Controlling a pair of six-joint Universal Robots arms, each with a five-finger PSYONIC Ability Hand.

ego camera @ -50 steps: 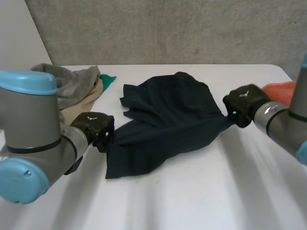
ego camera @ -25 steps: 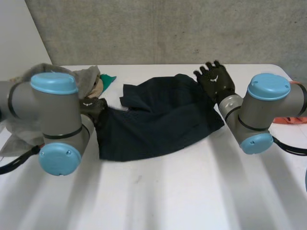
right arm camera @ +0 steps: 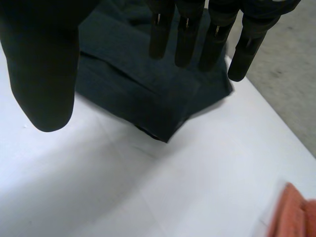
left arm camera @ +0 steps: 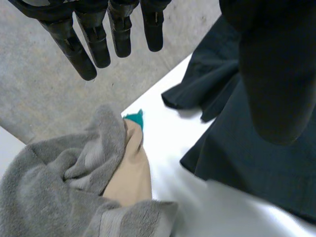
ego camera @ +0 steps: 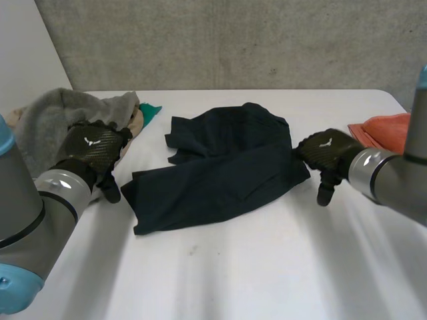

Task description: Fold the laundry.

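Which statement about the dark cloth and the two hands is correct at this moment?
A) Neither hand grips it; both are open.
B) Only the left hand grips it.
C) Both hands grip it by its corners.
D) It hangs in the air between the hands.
A: the left hand and the right hand have straight fingers that hold nothing, and the dark cloth lies on the table.

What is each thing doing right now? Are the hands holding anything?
Dark navy cloth garment: lying rumpled on the white table, unheld.
Left hand: open, holding nothing.
Right hand: open, holding nothing.
Grey towel: crumpled in a heap.
Orange cloth: lying at the table's edge.
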